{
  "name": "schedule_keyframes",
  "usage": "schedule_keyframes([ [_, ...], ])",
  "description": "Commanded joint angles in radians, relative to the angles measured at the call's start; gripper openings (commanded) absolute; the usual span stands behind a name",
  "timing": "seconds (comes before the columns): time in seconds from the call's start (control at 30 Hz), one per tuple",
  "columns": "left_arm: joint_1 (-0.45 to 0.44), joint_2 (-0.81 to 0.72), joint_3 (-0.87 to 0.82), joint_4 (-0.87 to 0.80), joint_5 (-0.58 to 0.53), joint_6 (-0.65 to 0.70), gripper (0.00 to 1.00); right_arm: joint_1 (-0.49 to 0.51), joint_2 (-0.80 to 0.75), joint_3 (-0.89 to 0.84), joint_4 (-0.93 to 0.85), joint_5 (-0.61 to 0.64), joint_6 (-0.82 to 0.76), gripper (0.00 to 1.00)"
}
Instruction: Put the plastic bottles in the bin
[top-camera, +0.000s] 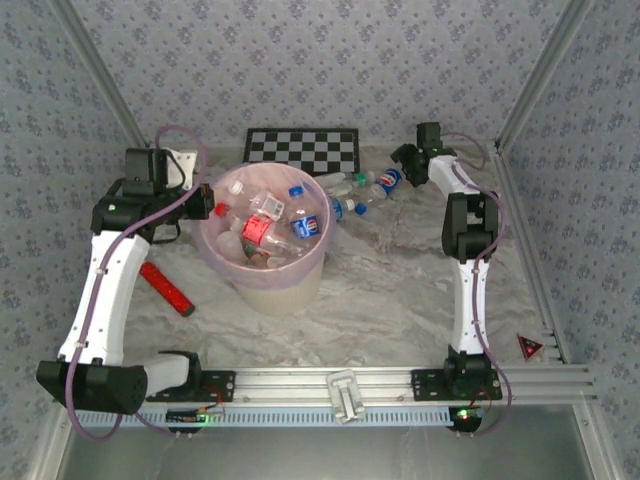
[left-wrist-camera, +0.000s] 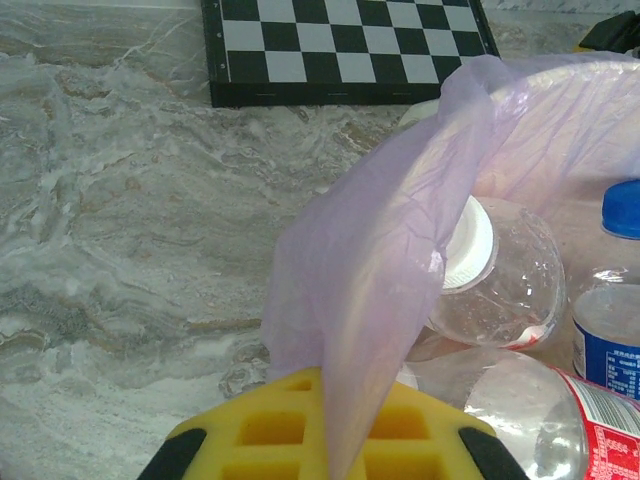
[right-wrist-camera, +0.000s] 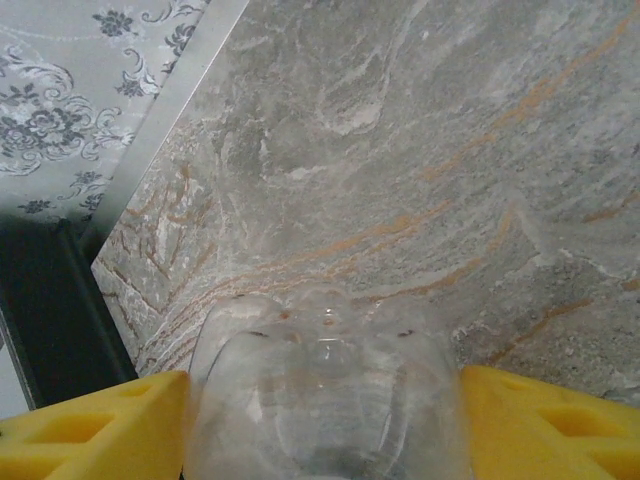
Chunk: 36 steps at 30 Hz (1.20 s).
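Observation:
The bin (top-camera: 270, 285) is a cream bucket lined with a pink-lilac bag (left-wrist-camera: 400, 230). It holds several plastic bottles (top-camera: 265, 230), among them a white-capped one (left-wrist-camera: 505, 280), a blue-capped one (left-wrist-camera: 612, 330) and a red-labelled one (left-wrist-camera: 570, 405). My left gripper (left-wrist-camera: 335, 385) sits at the bin's left rim (top-camera: 207, 198), its yellow fingers shut on a fold of the bag. More bottles (top-camera: 355, 195) lie on the table behind the bin to the right. At the right end of that group, my right gripper (top-camera: 403, 163) has its yellow pads against both sides of a clear bottle (right-wrist-camera: 325, 390), with the bottle's base facing the camera.
A checkerboard (top-camera: 303, 150) lies at the back of the marble table. A flat red bar (top-camera: 167, 288) lies left of the bin. A small red triangle (top-camera: 528, 347) sits by the right frame rail. Patterned walls close in the back and sides.

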Motion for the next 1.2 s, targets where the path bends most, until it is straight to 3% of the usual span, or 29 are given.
schedule_keyframes([
  [0.0,-0.023,-0.015,-0.007,0.008,0.080,-0.037,0.00,-0.005,-0.053,-0.052,-0.018,0.031,-0.029,0.67],
  [0.23,-0.086,-0.010,-0.006,0.032,0.097,-0.069,0.00,-0.029,-0.290,-0.234,0.027,0.091,-0.141,0.58],
  [0.57,-0.267,0.056,0.016,0.084,0.063,-0.103,0.00,-0.044,-0.862,-0.534,0.077,0.157,-0.370,0.48],
  [0.7,-0.328,0.097,0.046,0.111,0.045,-0.109,0.00,-0.039,-1.062,-0.558,0.085,0.110,-0.429,0.44],
  [0.87,-0.372,0.135,0.065,0.162,0.043,-0.121,0.00,-0.024,-1.218,-0.548,0.136,-0.076,-0.431,0.39],
  [0.97,-0.392,0.157,0.078,0.181,0.040,-0.129,0.00,0.025,-1.266,-0.540,0.179,-0.149,-0.433,0.38],
  [1.17,-0.421,0.184,0.093,0.242,0.034,-0.156,0.00,0.259,-1.283,-0.557,0.225,-0.215,-0.565,0.36],
])
